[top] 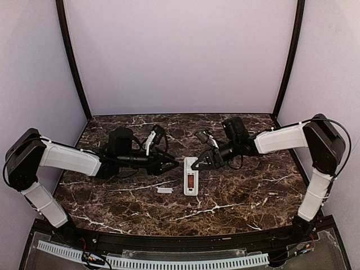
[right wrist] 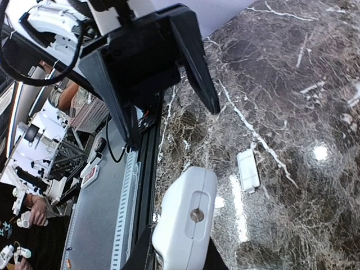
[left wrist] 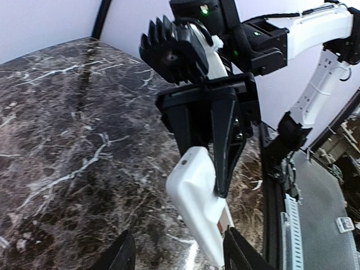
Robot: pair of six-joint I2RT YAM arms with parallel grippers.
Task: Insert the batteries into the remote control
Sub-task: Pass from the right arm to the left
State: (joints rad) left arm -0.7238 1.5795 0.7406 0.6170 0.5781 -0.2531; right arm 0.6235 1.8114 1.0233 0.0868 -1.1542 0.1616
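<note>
The white remote control (top: 191, 175) is held up over the middle of the table, with a reddish-brown battery (top: 192, 181) in its open compartment. My right gripper (top: 201, 162) is shut on the remote's far end. In the right wrist view the remote (right wrist: 185, 219) sits between the two fingers. My left gripper (top: 173, 165) is open and empty, just left of the remote's far end. In the left wrist view the remote (left wrist: 194, 197) reaches down towards the gap of my left gripper (left wrist: 180, 256), and a red strip of battery (left wrist: 220, 228) shows. I cannot tell how many batteries are in the compartment.
The small flat white cover piece (top: 164, 190) lies on the marble table (top: 112, 197) left of the remote's near end. It also shows in the right wrist view (right wrist: 248, 169). The two grippers are close together, tip to tip. Walls stand at the back and sides.
</note>
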